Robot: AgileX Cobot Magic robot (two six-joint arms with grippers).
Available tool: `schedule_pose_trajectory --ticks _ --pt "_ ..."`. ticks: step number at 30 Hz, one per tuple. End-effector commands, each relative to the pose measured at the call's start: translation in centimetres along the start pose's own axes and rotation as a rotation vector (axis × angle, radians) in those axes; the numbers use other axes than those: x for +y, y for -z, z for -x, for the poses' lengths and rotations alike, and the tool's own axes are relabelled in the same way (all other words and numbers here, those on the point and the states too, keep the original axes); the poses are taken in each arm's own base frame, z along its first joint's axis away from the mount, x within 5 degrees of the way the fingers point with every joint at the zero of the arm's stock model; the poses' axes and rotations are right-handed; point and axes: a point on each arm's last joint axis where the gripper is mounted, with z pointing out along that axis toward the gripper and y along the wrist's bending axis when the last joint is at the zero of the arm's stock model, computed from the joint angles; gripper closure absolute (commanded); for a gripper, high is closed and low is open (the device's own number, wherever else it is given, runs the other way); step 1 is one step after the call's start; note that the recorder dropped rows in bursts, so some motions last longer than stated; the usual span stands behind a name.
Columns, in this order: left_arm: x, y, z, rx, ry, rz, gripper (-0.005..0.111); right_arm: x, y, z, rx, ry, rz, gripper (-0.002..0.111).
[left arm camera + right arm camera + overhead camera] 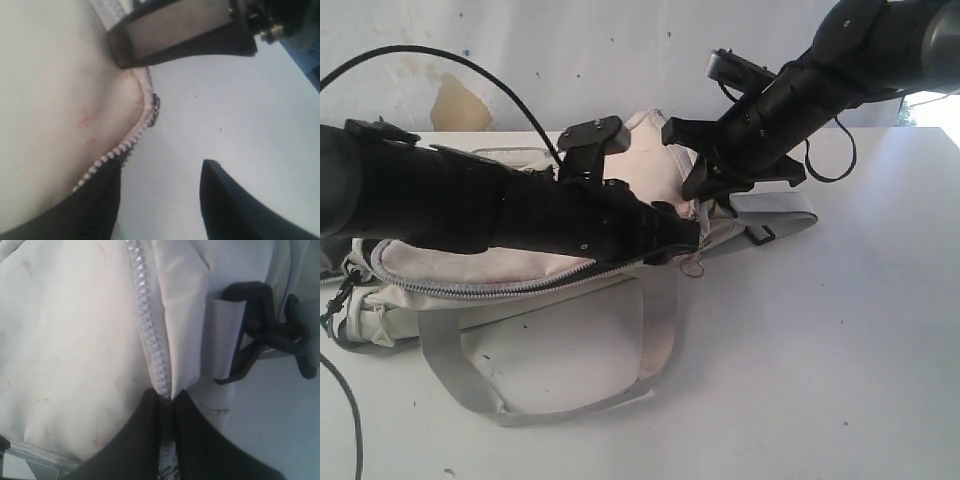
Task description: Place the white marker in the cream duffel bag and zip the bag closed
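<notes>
The cream duffel bag [570, 350] lies on its side on the white table, its grey zipper [500, 285] running along the top edge. My left gripper [688, 240] reaches across the bag to its right end. In the left wrist view this gripper [162, 165] is open, with only bare table between the fingers, beside the zipper teeth [112, 155] and the slider [156, 105]. My right gripper [705, 185] comes down from the upper right. In the right wrist view it [167, 397] is shut on the bag's zipper seam [147, 325]. The white marker is out of view.
A grey carry strap [655, 330] loops over the bag's front side. A grey webbing tab with a black buckle [255, 330] hangs at the bag's end near my right gripper. White table [840, 350] stretches to the right. A black cable [350, 410] trails at the left edge.
</notes>
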Motion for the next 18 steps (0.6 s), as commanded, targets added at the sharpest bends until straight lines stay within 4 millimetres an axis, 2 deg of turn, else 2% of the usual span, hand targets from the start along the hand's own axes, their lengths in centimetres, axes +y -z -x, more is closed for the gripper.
schedule_pose_trajectory --ticks 1,9,18 --pt "-1.6 -0.6 -0.5 0.008 -0.068 0.029 0.056 0.2 0.8 0.3 -0.017 0.001 0.006 0.108" --pt "-0.7 -2.6 -1.7 0.051 -0.048 0.052 0.056 0.5 1.1 0.6 -0.019 -0.003 0.014 0.108" --pt "-0.3 -4.5 -0.2 0.011 -0.07 0.085 0.056 0.6 1.2 0.4 -0.001 -0.003 0.02 0.108"
